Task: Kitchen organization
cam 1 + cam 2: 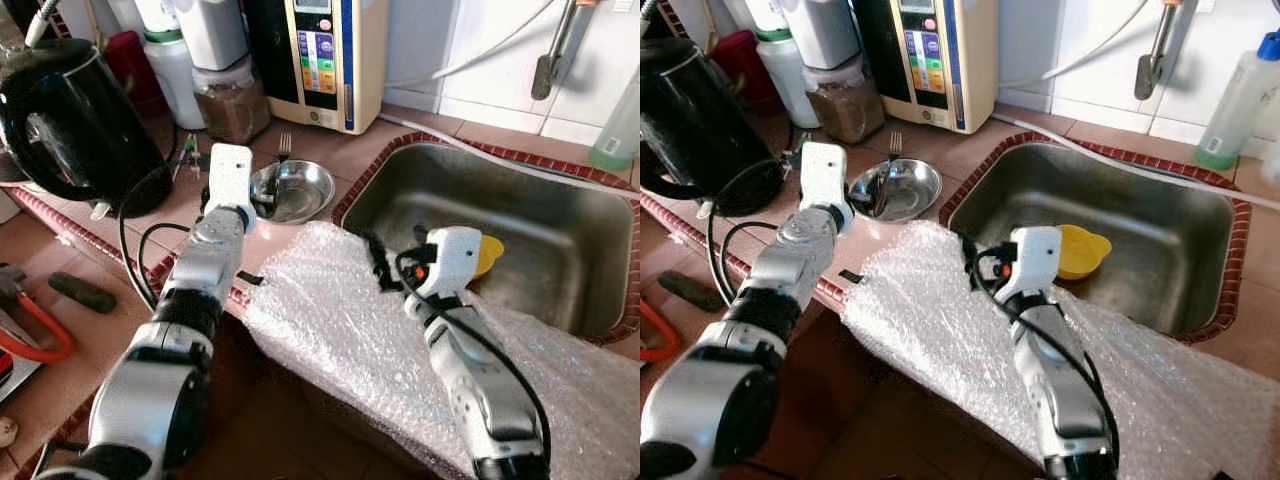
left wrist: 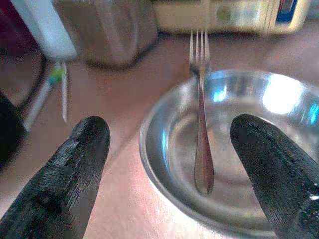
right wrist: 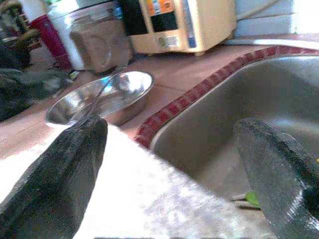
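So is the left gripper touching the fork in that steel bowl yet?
Apart. The left wrist view shows the left gripper open, its fingers either side of the fork, which lies in the steel bowl with clear space around it.

The left arm (image 1: pixel 215 245) extends over the countertop (image 1: pixel 330 155) toward a steel bowl (image 1: pixel 292 190) holding a fork (image 1: pixel 281 150). The right arm (image 1: pixel 450 300) lies on bubble wrap (image 1: pixel 330 320) at the sink (image 1: pixel 520 215) edge.
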`<state>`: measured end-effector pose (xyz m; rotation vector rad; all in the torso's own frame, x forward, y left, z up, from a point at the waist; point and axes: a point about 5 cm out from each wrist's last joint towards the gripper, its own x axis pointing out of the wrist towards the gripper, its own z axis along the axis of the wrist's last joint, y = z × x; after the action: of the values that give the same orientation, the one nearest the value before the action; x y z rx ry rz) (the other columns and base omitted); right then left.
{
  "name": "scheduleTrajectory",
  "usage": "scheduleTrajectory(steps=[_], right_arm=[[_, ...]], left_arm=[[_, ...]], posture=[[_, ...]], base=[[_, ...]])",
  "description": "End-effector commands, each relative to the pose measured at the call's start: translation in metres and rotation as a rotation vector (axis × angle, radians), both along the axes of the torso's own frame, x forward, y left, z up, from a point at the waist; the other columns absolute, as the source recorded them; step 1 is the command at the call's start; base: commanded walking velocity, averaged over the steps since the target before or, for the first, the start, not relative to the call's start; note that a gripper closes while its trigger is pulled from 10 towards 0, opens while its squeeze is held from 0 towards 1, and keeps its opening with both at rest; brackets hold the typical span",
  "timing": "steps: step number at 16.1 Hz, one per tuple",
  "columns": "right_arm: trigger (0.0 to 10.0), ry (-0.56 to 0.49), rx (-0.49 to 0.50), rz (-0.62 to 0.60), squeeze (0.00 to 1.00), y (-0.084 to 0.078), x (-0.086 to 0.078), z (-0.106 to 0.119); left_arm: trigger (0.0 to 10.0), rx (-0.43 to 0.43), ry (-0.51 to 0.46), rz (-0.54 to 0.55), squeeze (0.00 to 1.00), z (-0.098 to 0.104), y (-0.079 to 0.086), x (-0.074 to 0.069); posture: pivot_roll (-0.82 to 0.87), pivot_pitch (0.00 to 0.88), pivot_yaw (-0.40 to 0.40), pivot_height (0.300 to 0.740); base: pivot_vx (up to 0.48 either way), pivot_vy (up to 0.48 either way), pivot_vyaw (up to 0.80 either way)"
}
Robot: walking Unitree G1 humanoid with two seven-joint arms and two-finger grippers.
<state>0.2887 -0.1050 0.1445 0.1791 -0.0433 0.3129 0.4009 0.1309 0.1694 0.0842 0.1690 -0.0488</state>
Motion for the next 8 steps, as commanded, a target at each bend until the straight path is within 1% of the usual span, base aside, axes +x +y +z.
scheduleTrajectory(steps=[1, 3, 4, 5, 6, 8], right_arm=[[10.0, -0.016, 0.011, 0.033, 0.00, 0.0069, -0.0036, 0.0056], [10.0, -0.010, 0.004, 0.030, 0.00, 0.0069, -0.0055, 0.0060], [10.0, -0.011, 0.003, 0.030, 0.00, 0.0069, -0.0056, 0.0061], [10.0, -0.010, 0.004, 0.030, 0.00, 0.0057, -0.0065, 0.0071], [10.0, -0.008, 0.004, 0.029, 0.00, 0.0048, -0.0070, 0.0069], [10.0, -0.020, -0.004, 0.022, 0.00, 0.0032, -0.0087, 0.0080]], left_arm=[[10.0, -0.010, 0.035, 0.029, 0.00, -0.0017, 0.0060, 0.0014], [10.0, -0.014, 0.099, 0.010, 0.00, -0.0083, 0.0042, 0.0029], [10.0, -0.028, 0.095, 0.001, 0.00, -0.0076, 0.0034, 0.0034], [10.0, -0.077, 0.091, 0.016, 0.00, -0.0037, 0.0040, 0.0058], [10.0, -0.083, 0.079, 0.008, 0.00, -0.0018, 0.0036, 0.0064], [10.0, -0.143, 0.054, 0.010, 0.00, 0.0016, 0.0043, 0.0070]], posture=[[-0.17, 0.086, 0.134, 0.740], [-0.18, 0.086, 0.135, 0.740], [-0.18, 0.086, 0.135, 0.740], [-0.18, 0.085, 0.135, 0.740], [-0.18, 0.085, 0.134, 0.740], [-0.18, 0.085, 0.134, 0.740]], base=[[0.000, 0.000, 0.00], [0.000, 0.000, 0.00], [0.000, 0.000, 0.00], [0.000, 0.000, 0.00], [0.000, 0.000, 0.00], [0.000, 0.000, 0.00]])
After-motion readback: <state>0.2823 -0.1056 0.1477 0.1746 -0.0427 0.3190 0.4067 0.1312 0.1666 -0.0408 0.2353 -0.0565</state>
